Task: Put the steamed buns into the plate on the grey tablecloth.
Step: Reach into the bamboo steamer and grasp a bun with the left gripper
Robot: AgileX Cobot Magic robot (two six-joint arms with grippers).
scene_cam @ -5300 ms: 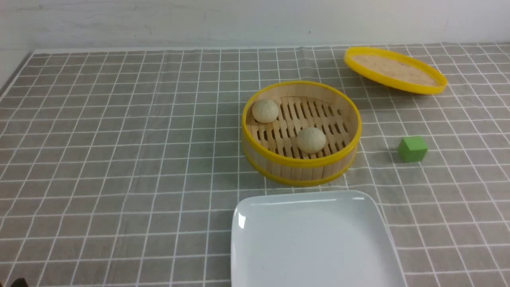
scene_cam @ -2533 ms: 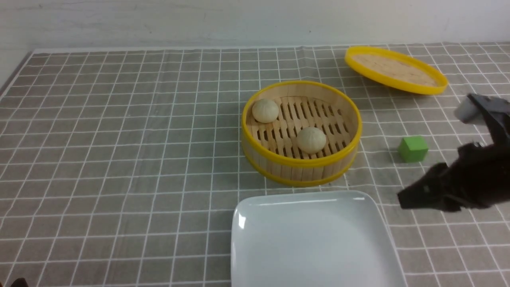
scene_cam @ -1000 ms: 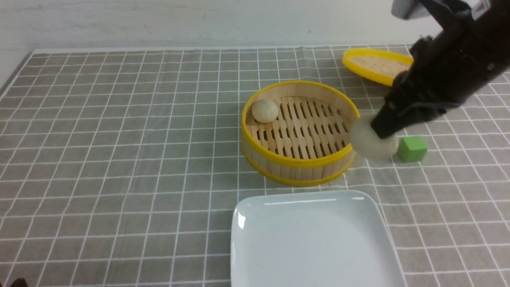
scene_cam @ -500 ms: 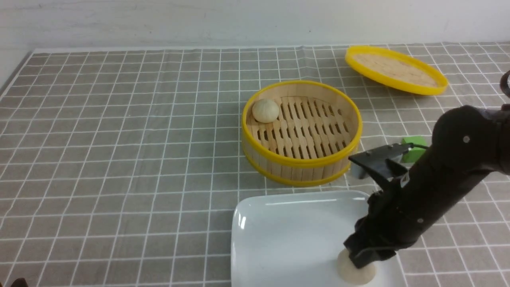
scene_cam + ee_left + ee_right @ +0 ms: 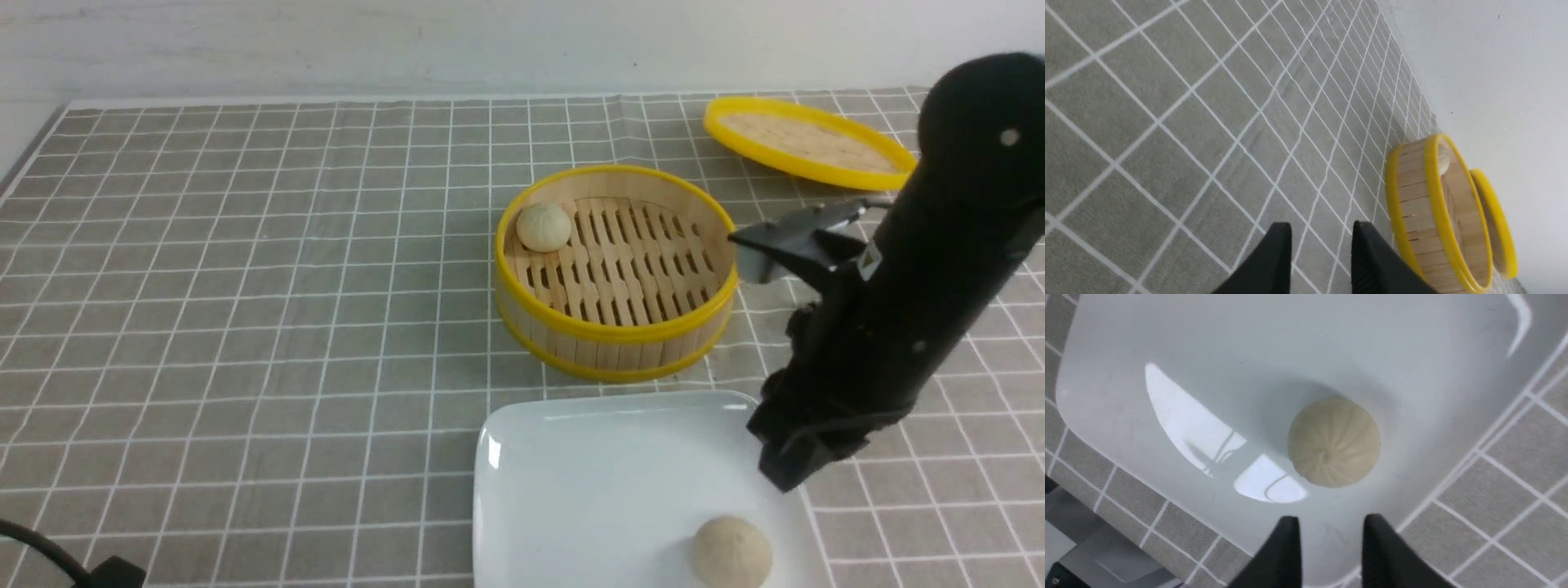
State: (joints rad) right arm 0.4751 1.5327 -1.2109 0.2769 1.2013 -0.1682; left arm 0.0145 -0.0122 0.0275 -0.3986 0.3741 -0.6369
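Observation:
One steamed bun (image 5: 731,552) lies in the near right part of the white plate (image 5: 506,445); it also shows in the right wrist view (image 5: 1334,441) on the plate (image 5: 1167,343). My right gripper (image 5: 788,474) hangs open and empty just above it and a little beyond it, its jaws apart (image 5: 1331,520). The other steamed bun (image 5: 544,226) sits at the far left inside the bamboo steamer (image 5: 604,333). My left gripper (image 5: 1322,225) is open and empty, low over the grey tablecloth (image 5: 245,327), left of the steamer (image 5: 1412,204).
The yellow-rimmed lid (image 5: 804,143) lies at the back right, partly behind my right arm. The green cube is hidden behind that arm. A black part of the left arm (image 5: 106,572) shows at the near left corner.
My right gripper took the nearer bun from the steamer, carried it to the plate, let it go and has risen. The left arm has come further into the near left corner.

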